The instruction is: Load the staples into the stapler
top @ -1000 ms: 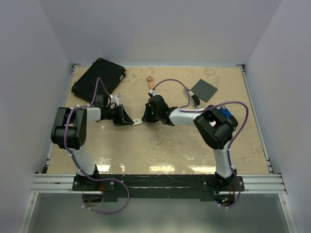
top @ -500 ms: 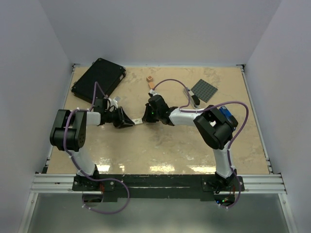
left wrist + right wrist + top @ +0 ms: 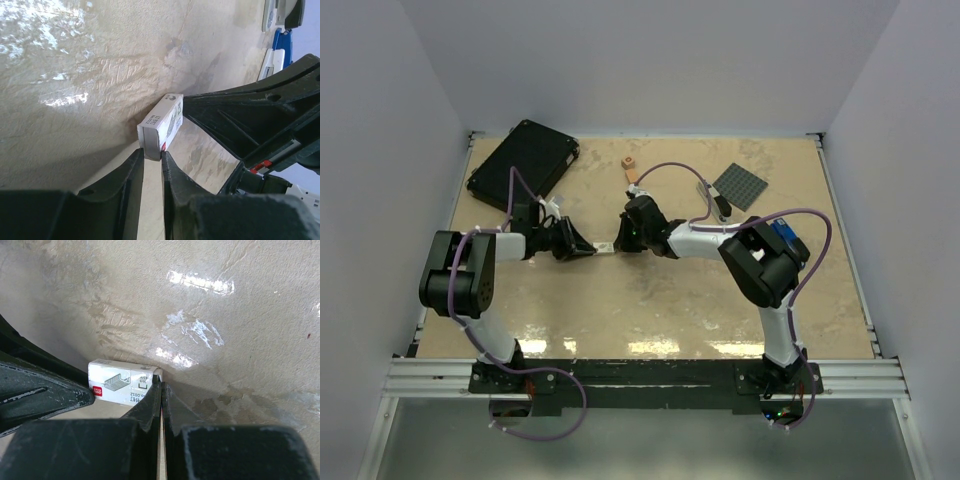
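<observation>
A small white staple box (image 3: 605,246) hangs between my two grippers at the table's middle. My left gripper (image 3: 588,248) is part open at its left end; the left wrist view shows the box (image 3: 162,125) at my gripper's (image 3: 152,154) tips. My right gripper (image 3: 620,243) is shut on the box's other end; in the right wrist view its tips (image 3: 161,386) pinch a thin flap of the box (image 3: 117,382). The grey staples themselves are hidden. The slim silver and black stapler (image 3: 718,205) lies at the back right, apart from both grippers.
A black case (image 3: 523,163) lies at the back left. A small orange block (image 3: 630,163) and a grey studded plate (image 3: 740,185) lie at the back. A bright blue stapler (image 3: 785,237) sits behind the right arm's elbow.
The left arm's elbow has swung left and its gripper has risen slightly, with the box still between both grippers. The right arm has barely moved.
</observation>
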